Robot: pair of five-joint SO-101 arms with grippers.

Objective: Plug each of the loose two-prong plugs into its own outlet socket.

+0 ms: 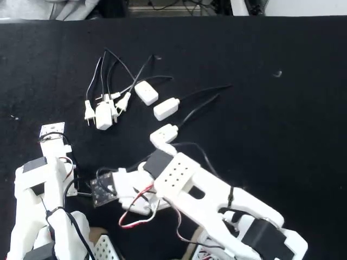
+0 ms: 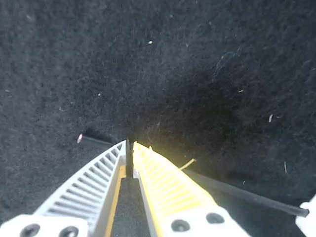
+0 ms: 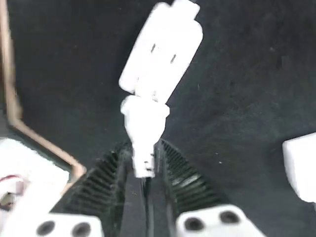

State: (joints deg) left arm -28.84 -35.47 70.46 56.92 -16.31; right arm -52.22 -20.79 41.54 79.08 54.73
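Right hand (image 3: 144,148) grips a white plug (image 3: 144,126) touching an outlet socket (image 3: 163,47)

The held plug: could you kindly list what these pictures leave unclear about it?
Prongs: in the right wrist view the plug itself covers them, so whether they have entered the socket is unclear.
Cable: in that view it disappears inside the right gripper.
High view: the right arm covers the plug.
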